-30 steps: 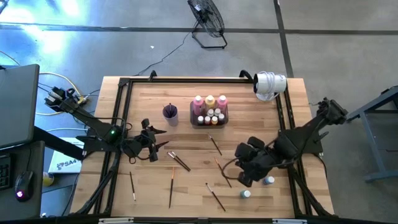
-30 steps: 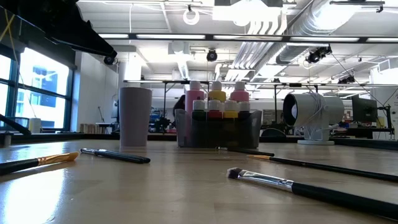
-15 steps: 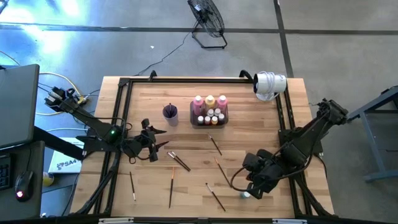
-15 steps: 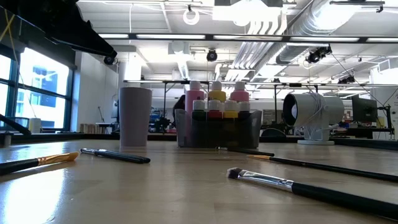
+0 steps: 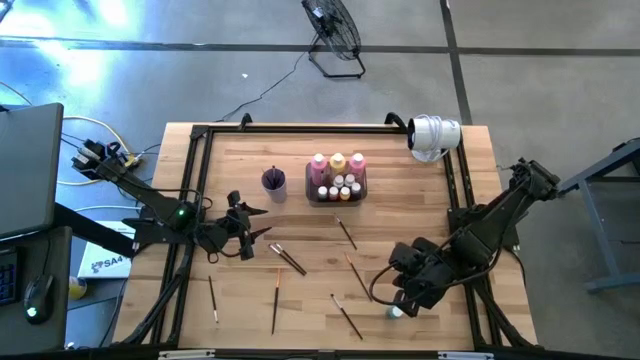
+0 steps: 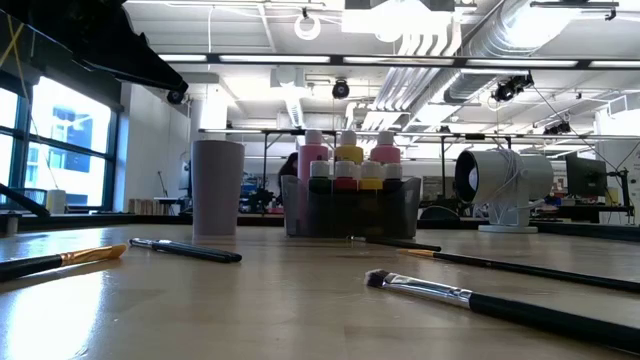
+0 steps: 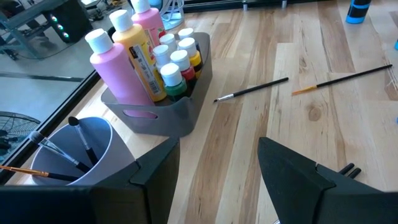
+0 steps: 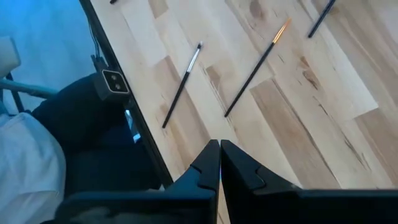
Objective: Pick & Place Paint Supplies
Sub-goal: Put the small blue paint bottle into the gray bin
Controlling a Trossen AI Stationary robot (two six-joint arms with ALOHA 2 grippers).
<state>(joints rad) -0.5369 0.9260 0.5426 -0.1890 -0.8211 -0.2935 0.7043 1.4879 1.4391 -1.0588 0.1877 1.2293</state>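
Right claw [image 8: 219,163] was seen pressed fully shut, empty, above the desk [image 5: 300,225]. Left claw [image 7: 217,168] was held apart, gripping nothing.

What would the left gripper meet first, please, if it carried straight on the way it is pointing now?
Probably the dark grey tray of paint bottles. The left gripper, jaws open, points across bare table toward it, with the purple cup just off to the side. Depth is hard to judge.
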